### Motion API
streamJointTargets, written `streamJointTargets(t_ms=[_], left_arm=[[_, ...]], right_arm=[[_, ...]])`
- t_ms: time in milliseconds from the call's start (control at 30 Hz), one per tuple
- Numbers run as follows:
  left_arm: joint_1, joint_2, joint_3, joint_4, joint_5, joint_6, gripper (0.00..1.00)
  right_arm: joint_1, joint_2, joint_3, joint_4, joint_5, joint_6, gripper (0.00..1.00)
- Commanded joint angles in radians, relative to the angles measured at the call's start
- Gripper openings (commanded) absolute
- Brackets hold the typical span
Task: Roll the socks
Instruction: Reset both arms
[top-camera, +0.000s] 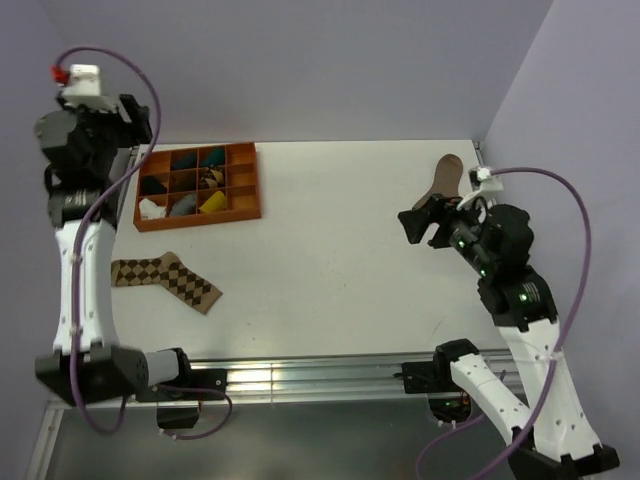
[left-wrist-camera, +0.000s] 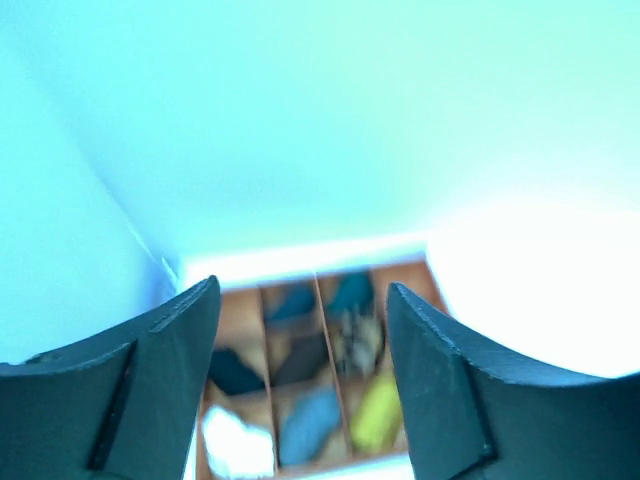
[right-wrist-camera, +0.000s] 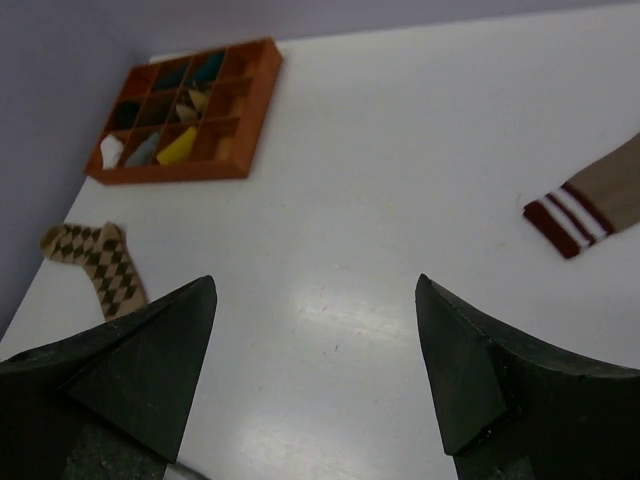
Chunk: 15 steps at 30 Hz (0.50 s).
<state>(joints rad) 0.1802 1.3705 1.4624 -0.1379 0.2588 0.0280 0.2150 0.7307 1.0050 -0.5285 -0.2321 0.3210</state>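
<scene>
An orange compartment tray (top-camera: 246, 180) holds balled-up socks: a black one (top-camera: 152, 186), a white one (top-camera: 150, 208) and a blue-grey one (top-camera: 183, 205). My left gripper (left-wrist-camera: 302, 290) hangs high above the tray's left end, open, with nothing between its fingers. Under it I see the black (left-wrist-camera: 232, 372), white (left-wrist-camera: 235, 445) and blue-grey (left-wrist-camera: 310, 425) socks, blurred. My right gripper (top-camera: 424, 222) stands open and empty over the table's right side. Its wrist view looks across bare table at the tray (right-wrist-camera: 255, 110).
A tan-and-brown diamond-patterned sock (top-camera: 165, 280) lies flat in front of the tray. A brown sock with a maroon-and-white striped cuff (right-wrist-camera: 590, 205) lies at the far right, behind my right gripper. The tray also holds teal and yellow (top-camera: 212, 202) bundles. Purple walls close the back and sides.
</scene>
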Motion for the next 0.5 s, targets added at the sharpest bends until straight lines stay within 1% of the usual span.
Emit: streamJointTargets(t_ms=[0, 67, 100, 133, 167, 200, 233, 267, 300, 333, 367, 400, 467], left_arm=[[-0.004, -0.218, 0.013, -0.027, -0.183, -0.163, 0.77], [-0.005, -0.296, 0.013, -0.080, -0.232, -0.189, 0.79], [-0.007, -0.370, 0.009, -0.106, -0.254, -0.197, 0.83], [-0.015, -0.408, 0.006, -0.153, -0.310, -0.207, 0.85], [-0.022, -0.447, 0.003, -0.182, -0.344, -0.218, 0.87], [-0.031, -0.521, -0.008, -0.204, -0.375, -0.226, 0.92], [-0.051, -0.560, -0.011, -0.222, -0.448, -0.237, 0.93], [-0.062, -0.597, -0.014, -0.270, -0.489, -0.244, 0.95], [-0.074, -0.669, -0.016, -0.285, -0.531, -0.244, 0.98], [-0.106, -0.701, -0.014, -0.304, -0.564, -0.237, 0.99], [-0.120, -0.730, -0.004, -0.348, -0.640, -0.237, 0.99], [-0.136, -0.781, 0.001, -0.371, -0.676, -0.238, 0.99], [-0.172, -0.821, 0.015, -0.422, -0.732, -0.224, 0.99]], right_arm=[[-0.005, -0.077, 0.110, -0.097, 0.143, -0.059, 0.88], [-0.006, -0.106, 0.150, -0.119, 0.207, -0.076, 0.90], [-0.006, -0.131, 0.164, -0.139, 0.229, -0.077, 0.91], [-0.003, -0.145, 0.187, -0.151, 0.255, -0.083, 0.91], [0.001, -0.154, 0.196, -0.166, 0.317, -0.086, 0.91], [0.007, -0.175, 0.202, -0.182, 0.345, -0.089, 0.91], [0.015, -0.188, 0.210, -0.189, 0.378, -0.091, 0.91], [0.026, -0.201, 0.210, -0.194, 0.423, -0.092, 0.91], [0.029, -0.220, 0.208, -0.199, 0.442, -0.094, 0.93], [0.032, -0.253, 0.202, -0.197, 0.459, -0.102, 0.94], [0.040, -0.273, 0.198, -0.202, 0.477, -0.103, 0.94], [0.044, -0.292, 0.193, -0.196, 0.512, -0.106, 0.94], [0.055, -0.352, 0.170, -0.185, 0.534, -0.128, 0.94]])
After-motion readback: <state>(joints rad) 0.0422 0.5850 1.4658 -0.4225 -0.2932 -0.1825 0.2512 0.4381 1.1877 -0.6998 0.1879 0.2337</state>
